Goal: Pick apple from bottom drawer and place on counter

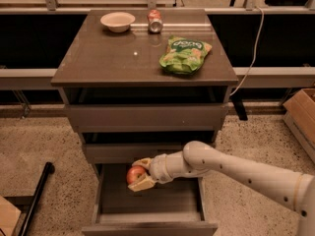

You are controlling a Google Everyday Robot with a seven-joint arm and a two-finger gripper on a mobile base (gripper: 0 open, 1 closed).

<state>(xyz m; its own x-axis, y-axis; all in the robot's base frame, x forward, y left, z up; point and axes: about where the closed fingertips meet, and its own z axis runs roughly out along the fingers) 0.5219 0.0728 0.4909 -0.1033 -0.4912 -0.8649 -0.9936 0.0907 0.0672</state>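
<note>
The bottom drawer (147, 226) is pulled open below two closed drawers, its dark floor showing. My gripper (138, 174) is shut on the small red apple (135, 173), with one pale finger above it and one below. It holds the apple above the drawer floor, near the back left of the drawer and just under the middle drawer's front. My white arm reaches in from the lower right. The counter (113, 58) is the glossy grey-brown top of the cabinet.
On the counter stand a white bowl (117, 21), a red-and-silver soda can (154, 21) and a green chip bag (184, 56). A cardboard box (301, 117) is at the right, a black bar (37, 193) lies on the floor at left, and a pale ledge runs behind.
</note>
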